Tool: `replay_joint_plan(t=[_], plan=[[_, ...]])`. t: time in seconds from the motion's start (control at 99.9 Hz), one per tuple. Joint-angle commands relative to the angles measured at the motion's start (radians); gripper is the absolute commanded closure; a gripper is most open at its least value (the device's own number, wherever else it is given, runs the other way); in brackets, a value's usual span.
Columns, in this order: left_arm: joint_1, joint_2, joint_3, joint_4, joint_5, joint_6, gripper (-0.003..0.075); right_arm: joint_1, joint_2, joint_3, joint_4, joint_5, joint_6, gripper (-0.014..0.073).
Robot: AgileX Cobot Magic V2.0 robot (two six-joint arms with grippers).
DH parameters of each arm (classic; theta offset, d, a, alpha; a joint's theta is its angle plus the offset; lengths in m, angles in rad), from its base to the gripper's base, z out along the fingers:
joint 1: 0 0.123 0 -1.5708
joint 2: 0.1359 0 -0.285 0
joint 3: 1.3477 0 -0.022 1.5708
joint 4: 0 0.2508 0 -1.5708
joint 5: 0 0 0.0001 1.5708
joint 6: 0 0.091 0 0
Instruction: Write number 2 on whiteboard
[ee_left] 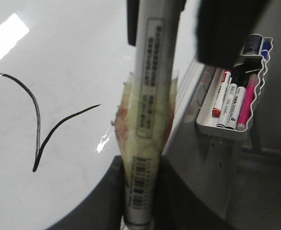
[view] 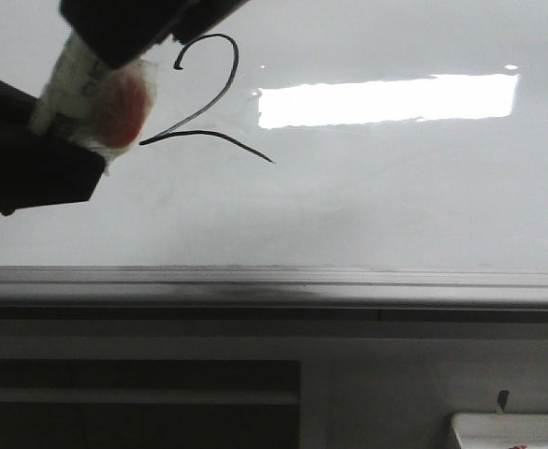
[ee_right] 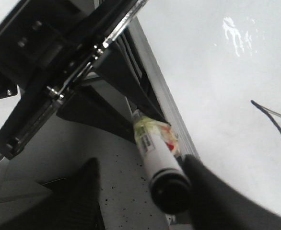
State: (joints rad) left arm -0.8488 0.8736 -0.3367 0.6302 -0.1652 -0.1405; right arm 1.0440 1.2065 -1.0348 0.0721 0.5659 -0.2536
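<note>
Number 2 (view: 209, 98) drawn on whiteboard (view: 396, 206); left pincer (view: 92, 89) just beside

Your left pincer (ee_left: 140, 165) is matte charcoal. Its two thick fingers (ee_left: 109, 191) are round-shouldered with smooth, plain faces. In the right wrist view you can see its boxy black housing (ee_right: 40, 52), built from flat panels with sharp edges. A bright silver metal strip (ee_right: 114, 29) runs along one side, and small round screw heads (ee_right: 8, 91) sit in the dark plates. Your right pincer (ee_right: 140, 191) matches it, with two broad, dull black fingers (ee_right: 212, 196). They are softly rounded and blurred this close to the lens.
</note>
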Motion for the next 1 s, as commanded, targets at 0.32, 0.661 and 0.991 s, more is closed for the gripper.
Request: replay_joint_plan(t=[0.32, 0.661, 0.991], plan=[[0.058, 0.029, -0.034, -0.734, -0.054, -0.021, 0.0741, -0.038, -0.105, -0.133, -0.145, -0.102, 0.005, 0.0106], [0.186, 0.174, -0.034, -0.989, -0.136, -0.021, 0.0741, -0.059, -0.141, -0.133, -0.131, -0.028, 0.040, 0.0123], [0.186, 0.210, -0.034, -0.996, -0.186, -0.019, 0.0741, -0.059, -0.141, -0.133, -0.132, -0.013, 0.040, 0.0123]])
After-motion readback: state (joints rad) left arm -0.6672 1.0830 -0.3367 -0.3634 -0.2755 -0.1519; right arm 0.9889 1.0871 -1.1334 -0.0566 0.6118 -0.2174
